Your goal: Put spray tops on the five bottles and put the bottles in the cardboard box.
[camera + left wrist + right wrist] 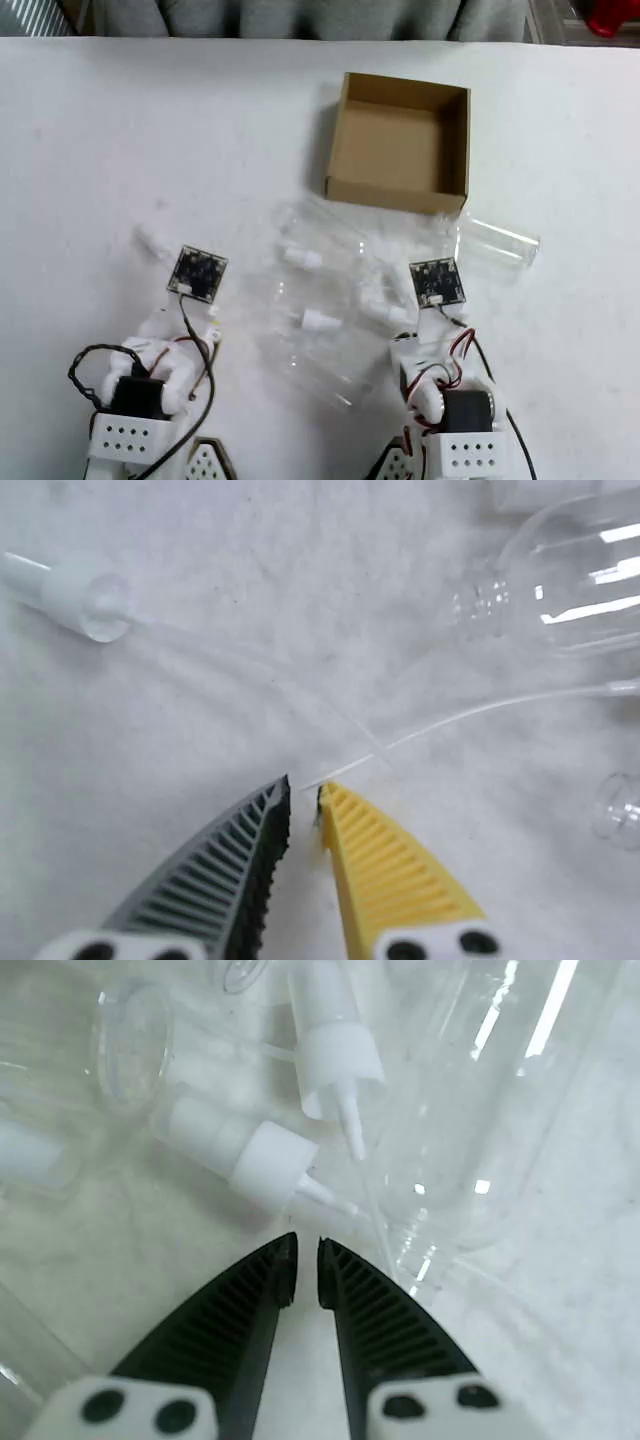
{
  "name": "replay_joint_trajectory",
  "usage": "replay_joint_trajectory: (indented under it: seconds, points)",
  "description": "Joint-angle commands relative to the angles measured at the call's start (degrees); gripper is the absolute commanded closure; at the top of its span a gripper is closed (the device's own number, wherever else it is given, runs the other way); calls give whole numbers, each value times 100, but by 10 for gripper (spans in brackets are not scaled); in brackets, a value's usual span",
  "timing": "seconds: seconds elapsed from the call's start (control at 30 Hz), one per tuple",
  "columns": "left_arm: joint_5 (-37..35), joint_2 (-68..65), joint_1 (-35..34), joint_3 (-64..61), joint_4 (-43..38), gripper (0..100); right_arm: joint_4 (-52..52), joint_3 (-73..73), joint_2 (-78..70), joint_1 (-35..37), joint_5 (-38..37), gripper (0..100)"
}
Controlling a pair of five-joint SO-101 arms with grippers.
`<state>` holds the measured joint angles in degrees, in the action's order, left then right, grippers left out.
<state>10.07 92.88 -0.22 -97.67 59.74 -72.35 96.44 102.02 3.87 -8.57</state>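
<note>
Square brown cardboard box [395, 195], open-topped, in the upper middle of the high view on a matte white table [120, 130]. Just below it, clear glossy plastic bottles [497, 243] scattered on their sides, with white spray tops [318, 321] loose among them. Left gripper [303, 795]: ribbed grey and yellow fingers drawn nearly together, a thin clear tube [480, 712] ending at the tips, unclear whether pinched. Right gripper [306, 1250]: ribbed black jaws nearly closed on nothing, just short of a round white cap.
</note>
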Motion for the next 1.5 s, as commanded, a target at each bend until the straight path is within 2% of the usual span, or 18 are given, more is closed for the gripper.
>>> replay_joint_trajectory:
  seconds: [0.0, 1.0, 1.17, 1.37, 1.47]
  points:
    - [35, 84, -57, 44, 35, 932, -40, 44, 110, -57, 18, 979]
    - [35, 84, 84, 62, 18, 928, -40, 44, 110, -31, 18, 981]
    - [26, 84, 22, 554, -580, 928, -40, 35, 110, -84, 9, 978]
    - [62, 84, 22, 1336, -598, 928, -40, 35, 110, -84, 9, 978]
    - [62, 84, -189, 1688, -598, 928, -40, 35, 110, -84, 9, 978]
